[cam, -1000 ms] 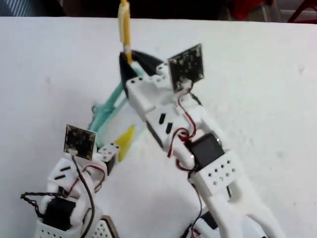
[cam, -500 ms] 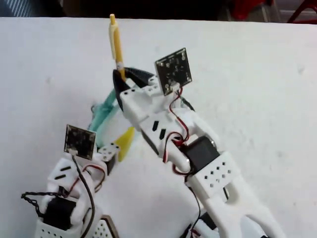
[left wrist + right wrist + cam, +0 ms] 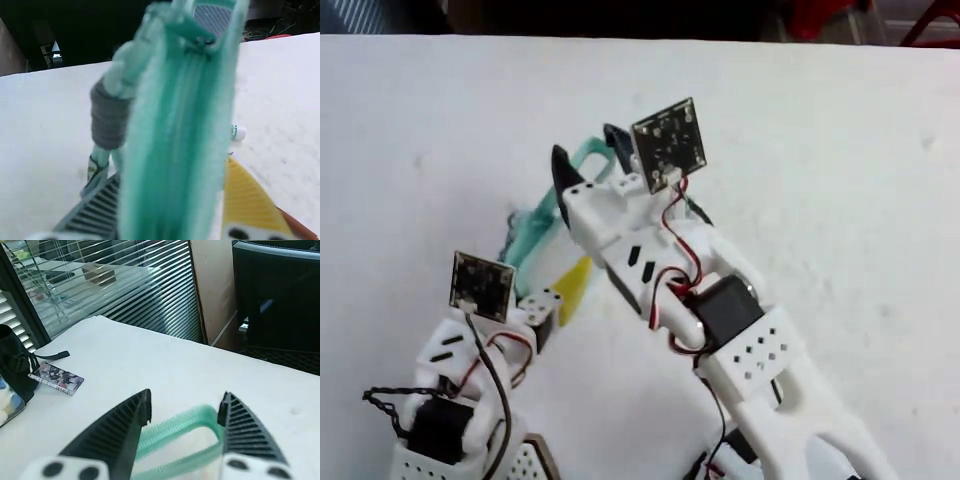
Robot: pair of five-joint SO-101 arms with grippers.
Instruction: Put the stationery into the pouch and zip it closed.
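The right tool [image 3: 585,146] has released the yellow pen it held upright a second ago. Its jaws now stand open and empty over the mouth of the pouch [image 3: 533,228]. The pen has probably dropped inside, though the pouch interior is hidden. The left tool [image 3: 170,210] grips the pouch, mouth up, near the middle of the surface [image 3: 840,150]. Zipping remains.

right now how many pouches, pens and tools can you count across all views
teal zip pouch: 1
visible pens: 0
small white-and-green capped item, kind unclear: 1
tools: 2, left tool and right tool
total: 4
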